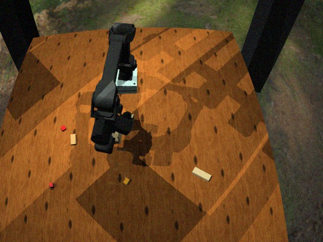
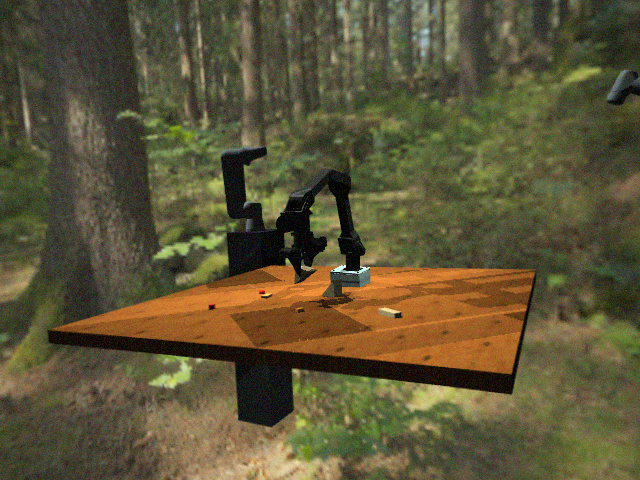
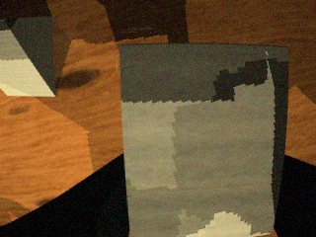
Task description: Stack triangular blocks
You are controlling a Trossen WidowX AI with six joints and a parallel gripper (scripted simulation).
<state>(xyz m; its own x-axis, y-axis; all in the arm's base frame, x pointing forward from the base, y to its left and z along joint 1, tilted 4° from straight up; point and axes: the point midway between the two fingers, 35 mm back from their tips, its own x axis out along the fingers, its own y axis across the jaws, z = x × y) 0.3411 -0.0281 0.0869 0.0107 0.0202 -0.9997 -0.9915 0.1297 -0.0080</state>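
Observation:
My gripper (image 2: 298,264) (image 3: 203,158) is shut on a grey-cream triangular block (image 1: 116,136) (image 2: 306,273) (image 3: 197,143) and holds it above the table, its broad face filling much of the wrist view. The other triangular block (image 1: 132,115) (image 2: 336,288) (image 3: 20,64) rests on the table. It lies to the right of the held block in the exterior view and at the upper left in the wrist view. The two blocks are apart. In the top view the arm hides most of both blocks and the fingers.
A long cream block (image 1: 201,174) (image 2: 389,312) lies at the right. An orange block (image 1: 126,181) (image 2: 299,310) lies in front. A small cream block (image 1: 73,139) and two red cubes (image 1: 63,127) (image 1: 51,185) lie at the left. The arm's pale base (image 1: 126,88) (image 2: 350,277) stands behind.

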